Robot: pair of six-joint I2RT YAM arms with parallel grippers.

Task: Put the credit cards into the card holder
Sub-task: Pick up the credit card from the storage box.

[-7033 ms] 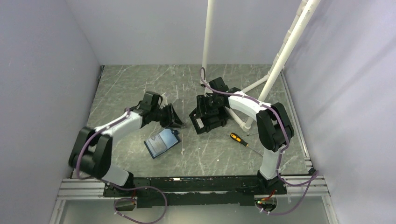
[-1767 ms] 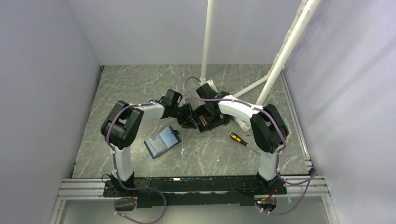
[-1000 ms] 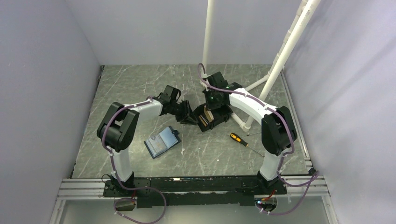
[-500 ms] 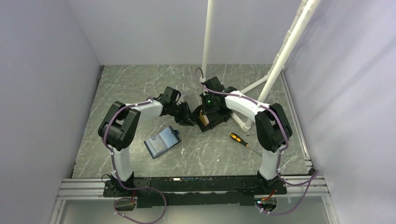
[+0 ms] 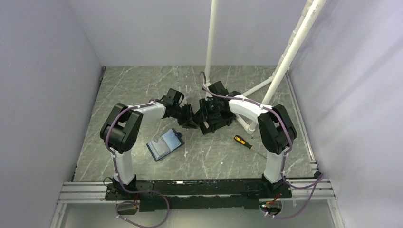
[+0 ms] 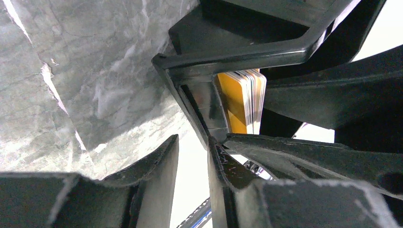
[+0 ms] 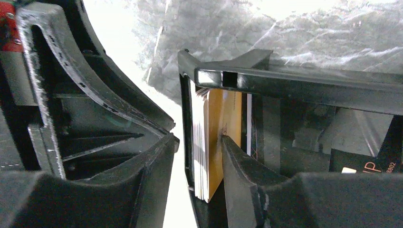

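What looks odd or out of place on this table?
The orange-handled screwdriver lying near the black box looks out of place: it seems unrelated to card sorting. Inside the box, the cards stand on edge against one wall, not flat.

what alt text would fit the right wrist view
Stack of credit cards, orange-gold face showing, standing on edge in a black box, against its wall. The right gripper straddles wall and stack with fingers apart: one outside the box, the other touching the orange face.
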